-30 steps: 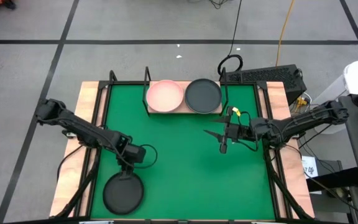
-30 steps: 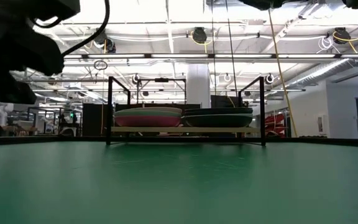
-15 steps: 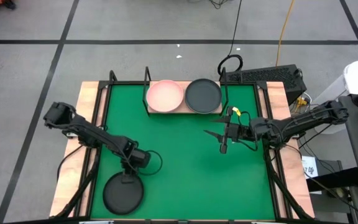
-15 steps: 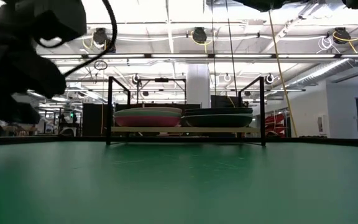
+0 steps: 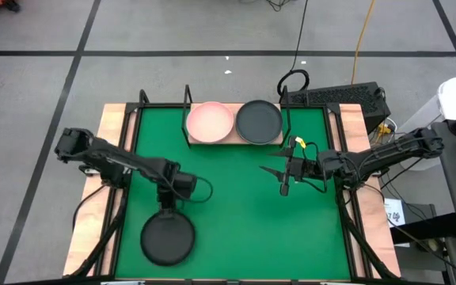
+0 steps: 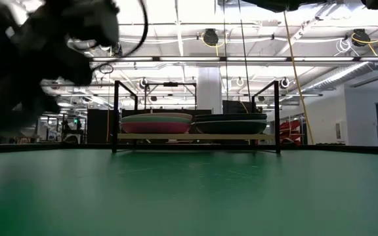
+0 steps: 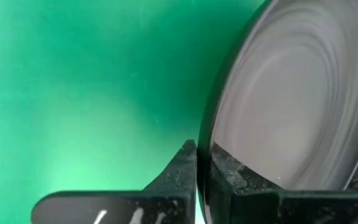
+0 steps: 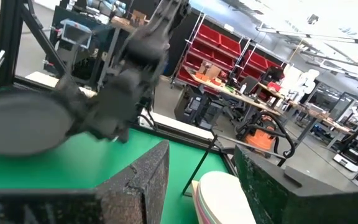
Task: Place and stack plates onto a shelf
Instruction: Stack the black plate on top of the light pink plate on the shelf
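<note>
Here the left gripper point(image 5: 167, 212) is clamped on the rim of a round dark grey plate point(image 5: 167, 240) near the green mat's point(image 5: 236, 206) front-left corner. The right gripper point(image 5: 284, 181) waits over the mat's right side, fingers apart. The light-wood shelf point(image 5: 234, 139) at the back carries a pink-topped stack point(image 5: 210, 121) and a dark grey stack point(image 5: 259, 120).

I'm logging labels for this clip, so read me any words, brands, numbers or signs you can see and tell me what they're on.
No text can be read in any view.
White marks on the left gripper finger base, beside the dark grey plate it holds: cut off, unreadable.
Papers right of the table: too small.
Background room in the right wrist view: no legible signs.
</note>
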You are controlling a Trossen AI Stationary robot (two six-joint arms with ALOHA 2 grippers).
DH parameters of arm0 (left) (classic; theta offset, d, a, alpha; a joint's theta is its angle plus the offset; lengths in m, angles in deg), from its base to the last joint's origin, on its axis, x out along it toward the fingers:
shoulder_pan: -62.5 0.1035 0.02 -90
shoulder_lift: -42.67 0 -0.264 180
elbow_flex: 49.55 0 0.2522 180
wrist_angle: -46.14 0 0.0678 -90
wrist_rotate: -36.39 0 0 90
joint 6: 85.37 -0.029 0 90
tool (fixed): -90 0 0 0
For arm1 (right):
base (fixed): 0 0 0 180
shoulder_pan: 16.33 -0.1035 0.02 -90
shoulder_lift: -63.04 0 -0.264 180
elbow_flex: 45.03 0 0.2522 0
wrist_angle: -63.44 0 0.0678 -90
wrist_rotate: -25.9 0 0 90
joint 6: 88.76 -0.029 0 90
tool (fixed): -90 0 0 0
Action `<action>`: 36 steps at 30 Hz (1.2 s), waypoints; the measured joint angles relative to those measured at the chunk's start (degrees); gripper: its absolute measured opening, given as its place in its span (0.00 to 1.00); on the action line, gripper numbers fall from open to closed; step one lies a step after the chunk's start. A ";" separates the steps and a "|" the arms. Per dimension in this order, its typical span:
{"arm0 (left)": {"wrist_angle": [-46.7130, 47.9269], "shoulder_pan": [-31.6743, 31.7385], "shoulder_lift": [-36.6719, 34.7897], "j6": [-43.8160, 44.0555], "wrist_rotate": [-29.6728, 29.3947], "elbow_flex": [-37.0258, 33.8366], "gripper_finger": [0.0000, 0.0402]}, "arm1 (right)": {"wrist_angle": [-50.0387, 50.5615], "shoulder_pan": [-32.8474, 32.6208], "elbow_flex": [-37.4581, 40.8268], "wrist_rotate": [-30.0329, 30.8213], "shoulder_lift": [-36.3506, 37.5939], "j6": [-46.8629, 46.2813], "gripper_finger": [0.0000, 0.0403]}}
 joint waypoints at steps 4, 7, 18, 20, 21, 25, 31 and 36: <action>10.71 7.75 -3.74 -9.68 -9.09 9.71 0.03 | 0.07 0.00 0.00 0.04 0.00 0.03 0.41; 14.27 14.07 -5.67 -16.80 -17.96 18.91 0.03 | 0.08 0.00 0.00 0.07 -0.01 0.26 0.41; 11.42 41.75 -0.51 -39.94 -25.69 47.15 0.03 | -0.12 0.04 0.00 0.19 0.00 0.96 0.41; 10.92 46.76 2.70 -40.87 -21.95 50.49 0.03 | 0.07 0.04 0.00 0.17 0.00 0.93 0.41; 10.98 49.18 4.62 -40.76 -19.86 51.92 0.03 | 0.06 0.04 0.00 0.19 -0.01 0.93 0.41; 11.36 54.53 12.11 -39.58 -16.45 55.29 0.03 | 0.07 0.04 0.00 0.20 0.00 1.40 0.41; 11.28 57.50 19.44 -39.10 -14.64 56.31 0.03 | 0.65 0.04 0.00 0.20 0.00 1.74 0.41; 11.22 57.88 22.13 -38.27 -17.12 56.29 0.14 | 2.07 0.11 0.00 0.21 0.00 1.76 0.41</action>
